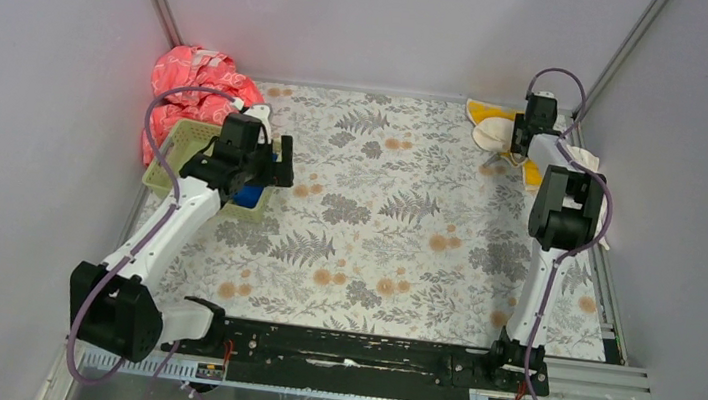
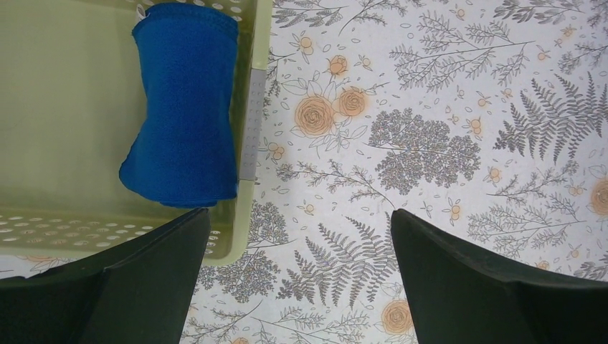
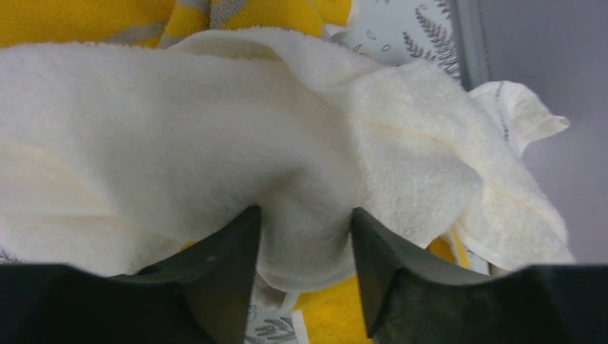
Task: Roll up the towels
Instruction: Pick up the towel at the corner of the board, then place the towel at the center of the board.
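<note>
Closing on the cream towel (image 3: 179, 129), the right gripper (image 3: 305, 215) has a fold between its fingers; the left gripper (image 2: 299, 218) (at the basket (image 2: 43, 222) edge) gapes wide.

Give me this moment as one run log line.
left gripper open by basket | blue towel rolled, in basket | right gripper closing on white towel, atop yellow towel

Floral table (image 1: 374, 253) with basket (image 1: 173, 141), yellow towel (image 1: 488, 111)
</note>
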